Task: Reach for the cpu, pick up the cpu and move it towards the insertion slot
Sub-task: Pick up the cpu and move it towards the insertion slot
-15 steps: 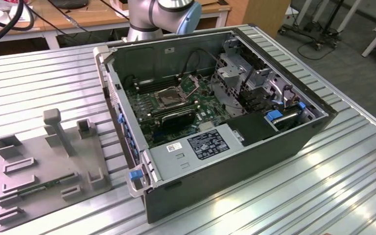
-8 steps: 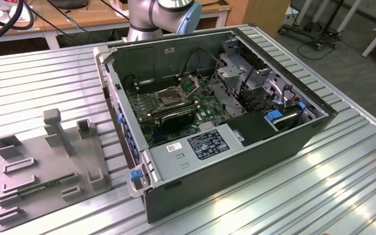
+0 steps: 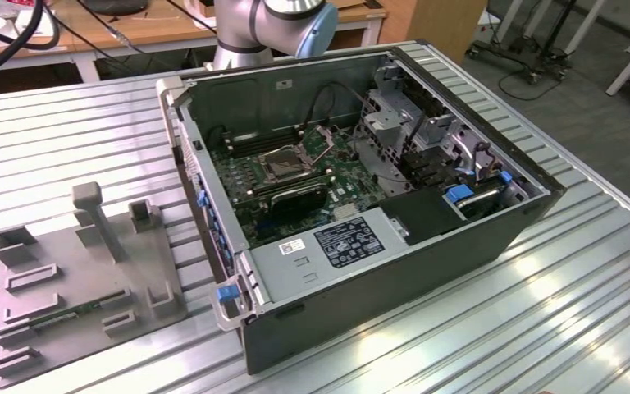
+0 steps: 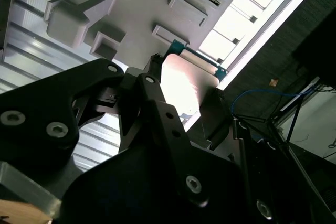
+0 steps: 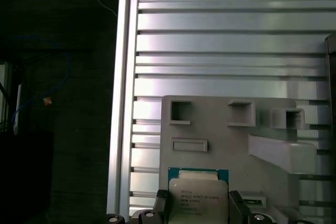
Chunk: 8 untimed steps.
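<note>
Gripper (image 5: 198, 214) fingers (image 5: 160, 204) were clamped on two opposite edges of the cpu (image 5: 198, 196), holding it well above the level of the grey plastic tray (image 5: 210, 124) (its green rim showed in both wrist views). In the exterior view, the insertion slot (image 3: 289, 162) sat well apart, mid-frame inside the open computer case (image 3: 403, 271), with bare ribbed table (image 3: 96, 131) between tray and case.

One cpu (image 5: 198, 198), one case (image 3: 435, 271), one tray (image 3: 75, 263), perhaps one memory stick (image 3: 69, 314).
</note>
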{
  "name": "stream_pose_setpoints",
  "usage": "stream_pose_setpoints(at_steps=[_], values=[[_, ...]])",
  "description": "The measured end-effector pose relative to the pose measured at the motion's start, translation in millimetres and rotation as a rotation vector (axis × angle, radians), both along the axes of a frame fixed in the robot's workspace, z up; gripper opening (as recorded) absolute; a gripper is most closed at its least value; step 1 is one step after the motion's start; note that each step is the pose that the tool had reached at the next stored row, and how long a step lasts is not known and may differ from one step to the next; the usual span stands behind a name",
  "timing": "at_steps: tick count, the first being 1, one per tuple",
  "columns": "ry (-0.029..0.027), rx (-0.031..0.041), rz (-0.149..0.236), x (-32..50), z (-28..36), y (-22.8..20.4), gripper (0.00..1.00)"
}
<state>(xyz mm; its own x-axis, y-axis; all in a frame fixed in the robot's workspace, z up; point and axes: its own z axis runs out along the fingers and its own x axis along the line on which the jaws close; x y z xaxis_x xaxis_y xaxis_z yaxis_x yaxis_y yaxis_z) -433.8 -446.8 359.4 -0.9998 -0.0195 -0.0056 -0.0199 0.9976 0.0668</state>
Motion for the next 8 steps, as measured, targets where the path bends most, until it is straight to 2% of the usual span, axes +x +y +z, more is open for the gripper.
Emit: stream_pose_setpoints(at_steps=[8], values=[[0.0000, 0.0000, 0.000, 9.6, 0.0, 0.0, 0.54]])
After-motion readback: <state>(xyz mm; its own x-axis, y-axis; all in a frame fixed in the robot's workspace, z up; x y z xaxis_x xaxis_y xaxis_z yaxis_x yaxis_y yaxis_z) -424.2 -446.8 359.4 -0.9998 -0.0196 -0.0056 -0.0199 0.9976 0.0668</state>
